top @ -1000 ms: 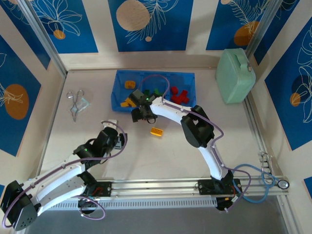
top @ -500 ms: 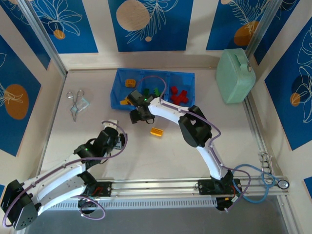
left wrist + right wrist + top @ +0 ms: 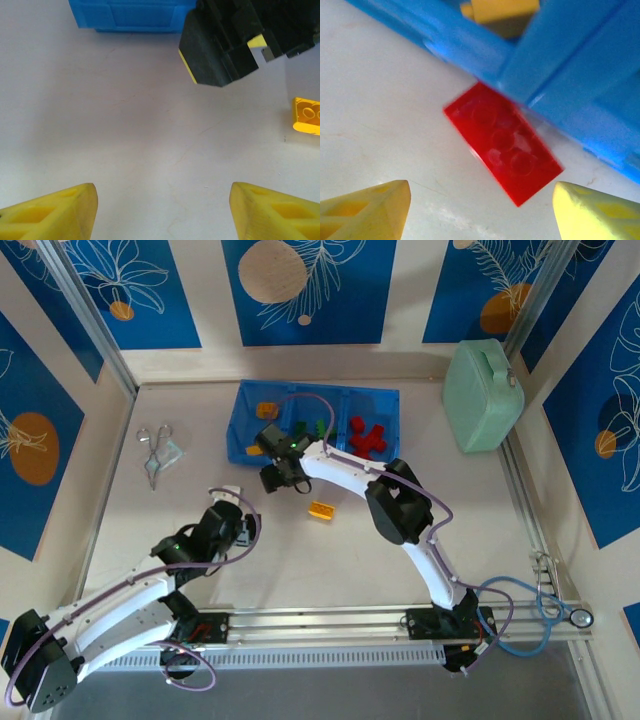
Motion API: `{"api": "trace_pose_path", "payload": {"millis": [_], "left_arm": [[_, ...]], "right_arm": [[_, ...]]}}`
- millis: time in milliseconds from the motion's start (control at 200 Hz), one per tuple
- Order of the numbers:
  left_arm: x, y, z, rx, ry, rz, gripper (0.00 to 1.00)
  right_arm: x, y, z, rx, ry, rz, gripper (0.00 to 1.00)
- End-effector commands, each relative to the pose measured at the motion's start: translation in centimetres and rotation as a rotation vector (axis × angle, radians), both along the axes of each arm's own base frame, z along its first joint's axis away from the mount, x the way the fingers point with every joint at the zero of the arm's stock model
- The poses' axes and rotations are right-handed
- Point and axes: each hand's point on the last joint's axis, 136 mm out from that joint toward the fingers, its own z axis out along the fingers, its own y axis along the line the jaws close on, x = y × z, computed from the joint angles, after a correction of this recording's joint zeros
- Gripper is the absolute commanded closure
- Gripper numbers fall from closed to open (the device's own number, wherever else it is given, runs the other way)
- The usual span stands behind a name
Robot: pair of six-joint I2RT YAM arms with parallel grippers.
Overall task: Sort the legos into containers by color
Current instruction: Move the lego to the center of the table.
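Gaping wide and empty, the right pincer (image 3: 480,202) straddles a red brick (image 3: 502,142) beside the blue tray (image 3: 560,70).

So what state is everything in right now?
Red brick: studs down on the table, beside the tray wall, unsorted.
Yellow brick: loose on the table, unsorted.
Blue tray: holds yellow, green and red bricks.
Left jaws: open, empty.
Right jaws: open over red brick, not touching.
Mint case: shut.

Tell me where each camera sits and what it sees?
Top external: high behind, looking down on both arms and the blue tray.
Left wrist: low over the table, facing the tray; left tool shows.
Right wrist: close over a red brick by the tray; right tool shows.
Shared: top and left wrist see the yellow brick.
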Motion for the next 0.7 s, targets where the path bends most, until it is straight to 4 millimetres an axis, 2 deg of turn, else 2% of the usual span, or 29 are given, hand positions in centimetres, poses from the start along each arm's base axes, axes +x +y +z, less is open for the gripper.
{"api": "trace_pose_path", "payload": {"millis": [0,120,275,455,695], "left_arm": [[0.4,0.6,1.3,0.012,-0.038,0.014,0.3],[0.4,0.6,1.4,0.015,-0.043,0.016,0.3],[0.3,0.7,1.2,0.016,-0.038,0.016,0.3],[0.2,0.8,1.0,0.018,-0.034,0.019,0.3],[0.3,0.7,0.9,0.016,-0.033,0.017,0.3]], "right_arm": [[0.2,1.2,1.5,0.013,-0.047,0.039,0.25],[0.5,1.6,1.5,0.02,-0.054,0.044,0.25],[0.7,2.3,0.3,0.02,-0.032,0.066,0.25],[0.0,3.0,-1.0,0.028,0.007,0.099,0.25],[-1.7,2.7,-2.2,0.014,0.042,0.118,0.25]]}}
